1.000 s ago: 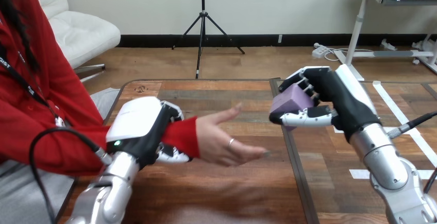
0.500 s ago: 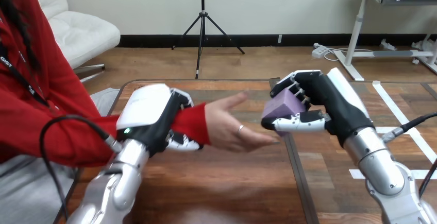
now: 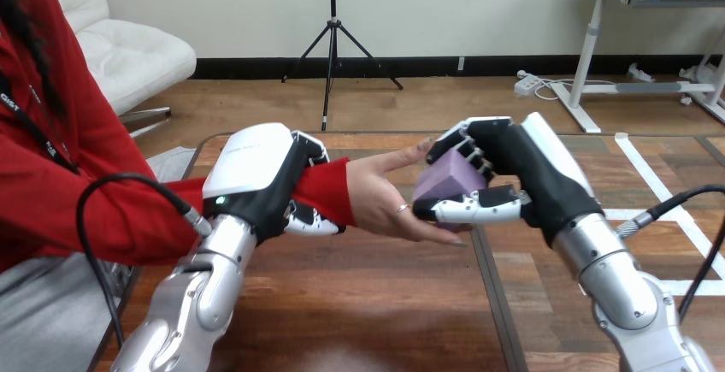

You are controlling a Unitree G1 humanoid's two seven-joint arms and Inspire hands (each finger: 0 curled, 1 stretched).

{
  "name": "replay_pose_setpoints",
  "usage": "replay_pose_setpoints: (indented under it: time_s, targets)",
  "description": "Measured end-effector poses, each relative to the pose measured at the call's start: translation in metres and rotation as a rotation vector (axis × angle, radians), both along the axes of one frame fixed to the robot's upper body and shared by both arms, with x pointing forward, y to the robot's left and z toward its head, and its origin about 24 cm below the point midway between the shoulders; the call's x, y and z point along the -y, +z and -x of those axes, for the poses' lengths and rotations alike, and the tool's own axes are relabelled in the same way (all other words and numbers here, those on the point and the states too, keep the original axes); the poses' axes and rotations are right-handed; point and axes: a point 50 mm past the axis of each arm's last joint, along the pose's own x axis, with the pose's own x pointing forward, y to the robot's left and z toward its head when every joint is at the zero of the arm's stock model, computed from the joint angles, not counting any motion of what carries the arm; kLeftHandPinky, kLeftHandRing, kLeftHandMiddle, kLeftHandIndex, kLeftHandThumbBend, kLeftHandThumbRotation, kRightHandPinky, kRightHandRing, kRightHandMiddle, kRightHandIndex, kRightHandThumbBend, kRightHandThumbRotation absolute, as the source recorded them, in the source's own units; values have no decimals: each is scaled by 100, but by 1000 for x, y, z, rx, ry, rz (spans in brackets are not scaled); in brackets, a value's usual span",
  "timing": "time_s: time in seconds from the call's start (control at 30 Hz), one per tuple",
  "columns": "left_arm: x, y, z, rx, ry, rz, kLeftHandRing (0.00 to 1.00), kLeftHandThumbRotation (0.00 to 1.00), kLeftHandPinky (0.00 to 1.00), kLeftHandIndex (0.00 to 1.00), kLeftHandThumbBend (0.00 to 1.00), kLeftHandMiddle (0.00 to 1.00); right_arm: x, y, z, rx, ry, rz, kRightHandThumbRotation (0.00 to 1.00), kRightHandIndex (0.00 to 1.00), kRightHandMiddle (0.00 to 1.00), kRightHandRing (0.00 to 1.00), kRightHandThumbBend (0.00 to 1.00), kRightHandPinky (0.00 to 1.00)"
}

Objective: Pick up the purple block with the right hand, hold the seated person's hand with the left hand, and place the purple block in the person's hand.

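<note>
Left hand (image 3: 256, 180) wraps round the person's red-sleeved wrist (image 3: 329, 188). Right hand (image 3: 504, 175) grips the purple cube block (image 3: 446, 181), at 3 o'clock of the person's open hand (image 3: 385, 205).

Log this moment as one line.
left hand: curled round person's wrist | right hand: grips purple block | purple block: at person's hand, not yet released

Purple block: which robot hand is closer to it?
Right. The right hand grips the block at the person's hand; the left hand is apart at the view's left, curled round the person's wrist.
</note>
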Motion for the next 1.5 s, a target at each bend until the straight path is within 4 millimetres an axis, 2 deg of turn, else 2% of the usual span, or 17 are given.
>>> replay_pose_setpoints:
  time_s: [0.53, 1.5]
  targets:
    - [2, 6, -6, 19, -2, -2, 31, 0, 24, 38, 73, 37, -15, 6, 4, 23, 37, -34, 0, 47, 41, 33, 64, 28]
    - [6, 17, -13, 56, -11, -6, 34, 0, 30, 41, 73, 40, -28, 28, 8, 65, 92, -62, 0, 46, 40, 33, 64, 27]
